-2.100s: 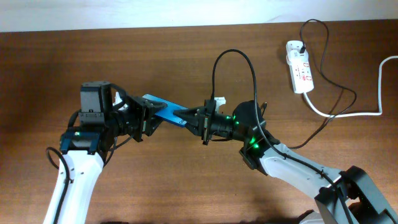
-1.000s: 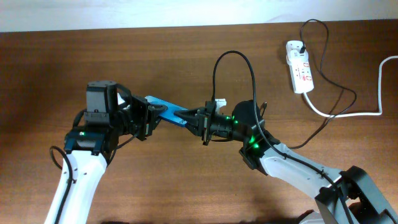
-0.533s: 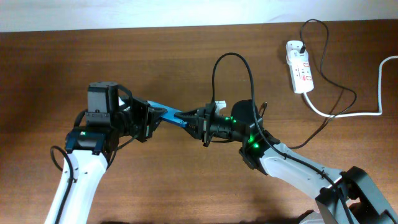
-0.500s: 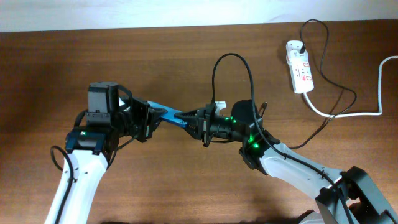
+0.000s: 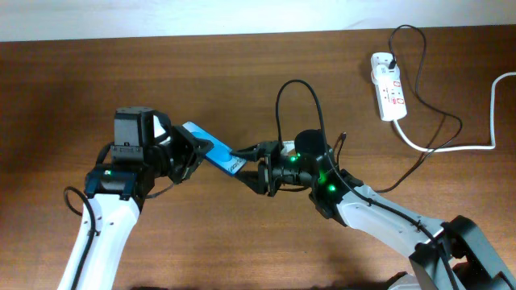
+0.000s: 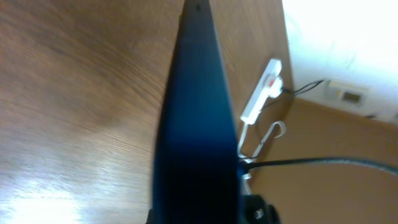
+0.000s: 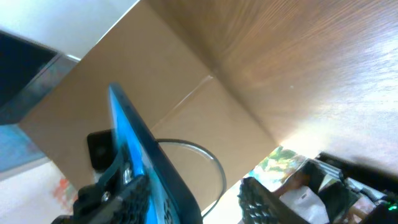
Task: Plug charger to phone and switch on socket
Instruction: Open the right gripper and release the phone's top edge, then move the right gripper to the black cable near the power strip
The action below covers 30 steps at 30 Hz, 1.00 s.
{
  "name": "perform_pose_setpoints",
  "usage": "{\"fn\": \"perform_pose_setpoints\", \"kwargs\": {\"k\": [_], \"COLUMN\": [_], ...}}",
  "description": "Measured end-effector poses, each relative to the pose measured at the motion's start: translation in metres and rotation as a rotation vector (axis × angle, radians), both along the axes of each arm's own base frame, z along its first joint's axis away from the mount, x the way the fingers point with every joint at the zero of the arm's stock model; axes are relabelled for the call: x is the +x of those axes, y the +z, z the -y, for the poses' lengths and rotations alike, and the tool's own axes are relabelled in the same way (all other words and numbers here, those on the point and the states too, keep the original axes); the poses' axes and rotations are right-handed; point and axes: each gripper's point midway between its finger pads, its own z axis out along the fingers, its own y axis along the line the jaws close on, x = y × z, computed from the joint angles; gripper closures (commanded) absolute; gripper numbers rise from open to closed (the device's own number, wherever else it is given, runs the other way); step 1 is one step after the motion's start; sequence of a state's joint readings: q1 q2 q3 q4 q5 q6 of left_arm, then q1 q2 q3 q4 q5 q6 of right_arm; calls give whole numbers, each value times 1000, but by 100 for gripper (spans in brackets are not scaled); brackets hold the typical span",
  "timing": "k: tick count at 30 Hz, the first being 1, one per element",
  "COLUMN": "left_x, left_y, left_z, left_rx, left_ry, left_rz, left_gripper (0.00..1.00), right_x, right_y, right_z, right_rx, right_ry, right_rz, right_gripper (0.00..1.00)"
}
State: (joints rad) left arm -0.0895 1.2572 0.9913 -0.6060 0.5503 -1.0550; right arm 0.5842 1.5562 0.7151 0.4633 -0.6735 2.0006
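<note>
While the left gripper (image 5: 192, 153) squeezes the phone (image 5: 214, 150) over the brown wood table (image 5: 242, 72), the right gripper (image 5: 243, 164) gapes wide beside it; the phone's writing is too small to read.

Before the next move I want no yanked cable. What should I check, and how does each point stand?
1. Left gripper shut on phone: ok.
2. Right gripper open: ok.
3. Charger tip seated in phone: cannot tell, hidden in every view.
4. Charger slack, looping loosely above the table: ok.
5. Socket switched on: cannot tell, too small to read.
</note>
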Motion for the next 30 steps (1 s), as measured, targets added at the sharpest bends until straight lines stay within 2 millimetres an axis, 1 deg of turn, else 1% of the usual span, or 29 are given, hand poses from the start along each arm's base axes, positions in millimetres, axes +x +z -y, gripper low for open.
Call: {"fn": "perform_pose_setpoints", "kwargs": {"k": [2,5,7,8,10,11,14,17,19,21,23,24,26,27,30], "left_x": [-1,-8,-14,-16,-19,-21,-24,-27,-30,-31,-31,-31,-30,-30,-28], "left_y": [-2,-9,-16,-18,-20,-22,-24,-26,-28,-32,-36,-39,-44,-47,-55], "left_z": [-1,-4,-8,-9,-10,-11,-11,-12,-12,-13,-13,-13,-13,-13,-13], "left_rx": [42,114,159,179,206,222,249,266,276,284,289,291,293,293,294], "left_ry": [-46,-109,-144,-163,-194,-213,-251,-280,-298,-313,-322,-325,-331,-334,-343], "left_rz": [34,52,41,47,57,59,71,74,73,65,54,48,30,22,-2], "left_gripper": [100,100,100,100,100,100,100,100,100,100,100,100,100,100,100], "right_x": [0,-2,-3,-2,2,4,7,10,12,11,11,13,22,29,56], "right_y": [-13,-38,-57,-61,-67,-68,-70,-71,-73,-81,-93,-93,-86,-75,-39], "right_z": [4,16,26,30,36,37,40,42,45,54,76,83,102,112,130], "right_rx": [-70,-194,-304,-341,-425,-455,-524,-573,-609,-663,-766,-801,-897,-957,-1065], "right_ry": [6,0,9,16,55,76,139,180,201,228,271,282,308,312,258], "right_rz": [37,48,95,135,264,325,479,580,630,629,575,561,533,519,545], "right_gripper": [36,32,24,22,13,11,10,10,10,10,10,10,2,2,2]}}
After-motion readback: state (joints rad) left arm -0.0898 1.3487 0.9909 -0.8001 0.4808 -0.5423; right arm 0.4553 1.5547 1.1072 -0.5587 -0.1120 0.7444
